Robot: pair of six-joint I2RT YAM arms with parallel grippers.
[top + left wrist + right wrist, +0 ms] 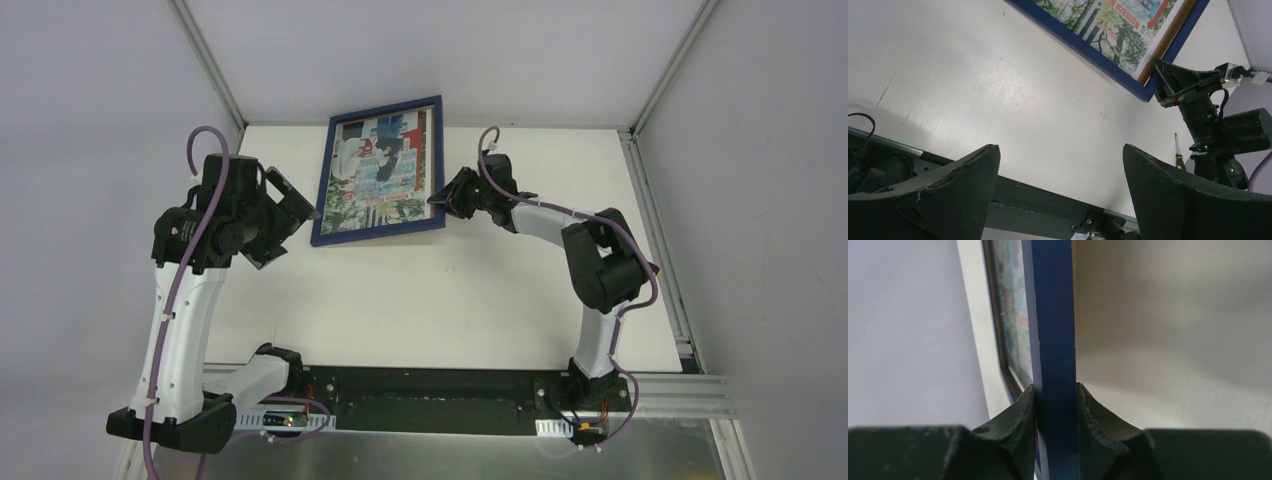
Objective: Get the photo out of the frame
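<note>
At the far edge of the worktop point(430, 290) the frame point(379, 232) is tipped up, the photo point(383, 165) inside it, long axis near-to-far. Right hand point(440, 199) pinches its right rail; left hand point(298, 222), wide open and empty, hangs just beside its near-left corner

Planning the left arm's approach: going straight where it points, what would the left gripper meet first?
Probably the bare table, short of the frame's blue lower edge, though depth is unclear.
</note>
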